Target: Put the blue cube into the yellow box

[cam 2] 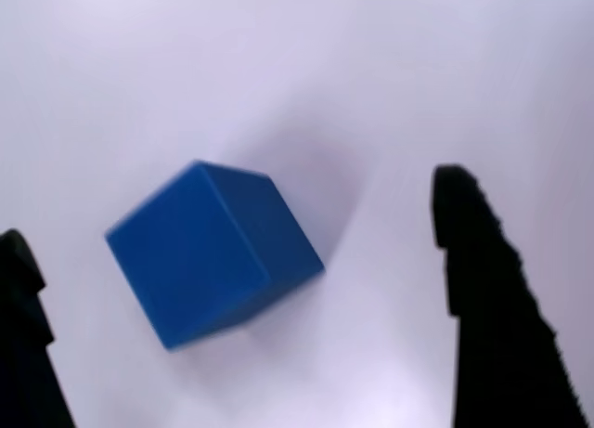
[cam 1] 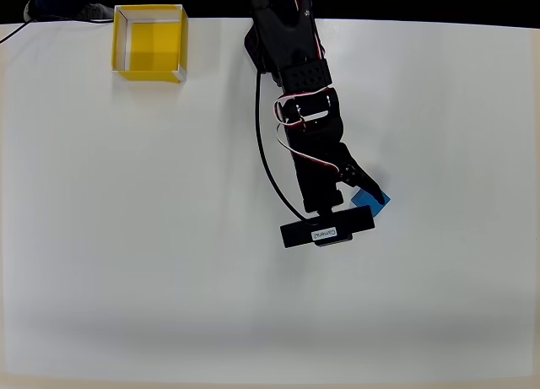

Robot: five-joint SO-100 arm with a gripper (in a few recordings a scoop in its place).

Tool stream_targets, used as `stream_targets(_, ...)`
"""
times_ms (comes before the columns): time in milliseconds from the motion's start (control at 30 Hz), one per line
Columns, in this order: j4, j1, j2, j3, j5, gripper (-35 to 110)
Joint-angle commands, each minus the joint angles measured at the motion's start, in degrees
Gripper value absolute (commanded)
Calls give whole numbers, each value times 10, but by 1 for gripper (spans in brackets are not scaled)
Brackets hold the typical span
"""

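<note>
**Blue cube between spread fingers, partly hidden from above**

In the overhead view the small, solid, bright-blue matte cube [cam 1: 372, 200] is partly covered: much of its top shows on either side of a finger, right of centre on the table, tucked under the black two-finger gripper [cam 1: 363, 189] and just beside the black bar-shaped camera module [cam 1: 328, 226] mounted across the wrist. One of the gripper's fingertips stands out clearly over the cube, but the other is hard to separate from the dark arm body there, so that view does not settle how wide they stand.

The wrist view settles it. The cube [cam 2: 212, 254] sits on the table turned at an angle, with one black finger [cam 2: 487, 307] to its right and the other [cam 2: 23, 344] at the lower left edge, cut off by the picture's border. The jaws stand wide apart, with bare table visible between the cube and the right finger; the left finger does not touch the cube. The gripper has hold of nothing. The picture is a little soft, and a faint shadow spreads behind the cube.

The small, square, open-topped yellow box with white-edged rims [cam 1: 122, 41] stands at the far left of the white table [cam 1: 126, 237], well apart from the cube. Its inside shows only yellow floor. A black cable [cam 1: 268, 161] loops along the left side of the black arm [cam 1: 291, 47].
</note>
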Motion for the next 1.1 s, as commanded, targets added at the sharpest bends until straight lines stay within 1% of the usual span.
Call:
stream_targets(0,-64,-33,2,7,-7,47)
stream_targets(267,-150,-63,-28,67,1,47)
stream_targets(500,-198,-73,-63,91,8,48)
stream_targets(1067,-338,-83,-204,89,-3,47)
